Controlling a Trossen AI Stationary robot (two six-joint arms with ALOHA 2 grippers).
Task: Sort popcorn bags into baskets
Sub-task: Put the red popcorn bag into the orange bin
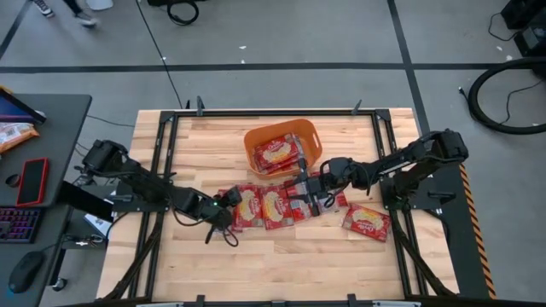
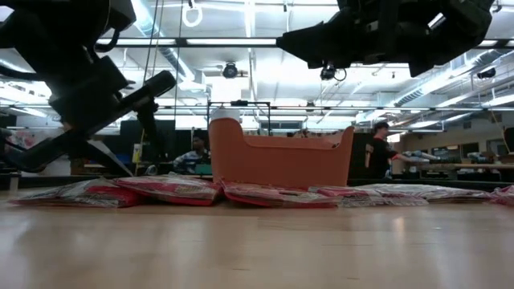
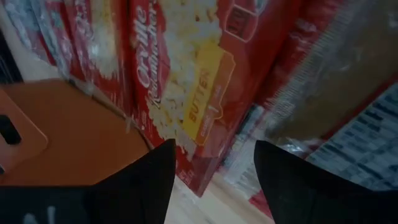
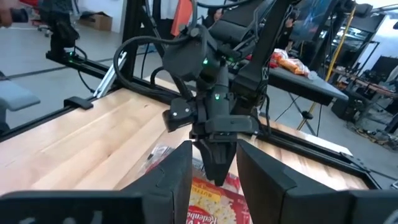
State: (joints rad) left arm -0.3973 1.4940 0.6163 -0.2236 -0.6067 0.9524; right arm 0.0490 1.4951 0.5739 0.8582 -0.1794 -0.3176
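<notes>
A wooden table (image 1: 171, 264) is seen from above, with one dark robot arm reaching in from each side. At far left, off the table, a dark desk holds a red phone (image 1: 32, 181). The left gripper (image 1: 229, 201) sits low at the left end of a row of popcorn bags (image 1: 271, 206); its two fingers (image 3: 138, 184) are spread apart around the edge of a red butter-popcorn packet without pinching it. The row of flat red packets lies across the table's middle. Just behind the row stands the orange basket (image 1: 252, 137), with several packets already inside. The right gripper (image 1: 309, 189) hovers over the right end of the row, beside the basket's near corner, fingers partly apart; whether it grips anything cannot be told. Further right, one packet (image 1: 367, 222) lies alone.
</notes>
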